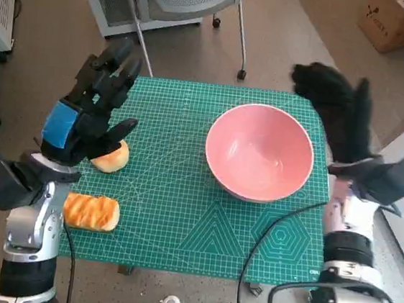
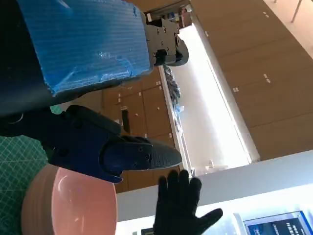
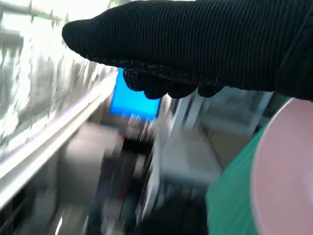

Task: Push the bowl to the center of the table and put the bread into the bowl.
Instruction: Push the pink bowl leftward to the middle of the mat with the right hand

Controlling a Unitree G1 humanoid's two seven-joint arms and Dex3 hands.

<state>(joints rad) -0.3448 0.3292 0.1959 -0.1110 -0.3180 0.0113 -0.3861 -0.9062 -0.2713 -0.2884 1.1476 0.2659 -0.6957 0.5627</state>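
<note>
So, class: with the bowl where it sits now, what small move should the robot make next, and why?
Probably bring the right hand against the pink bowl's outer rim and nudge it leftward: the bowl sits right of the mat's middle, empty, with that hand open beside it.

A glossy, smooth pink bowl (image 1: 260, 152) is gleaming at center right on a matt green cutting mat (image 1: 181, 214), while the right hand (image 1: 337, 108) is wearing ribbed knitted cloth and the left hand (image 1: 90, 111) is showing wrinkled blue tape.

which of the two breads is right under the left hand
The round pale bun, partly hidden beneath the left hand; the striped orange loaf lies nearer the table's front edge.
</note>
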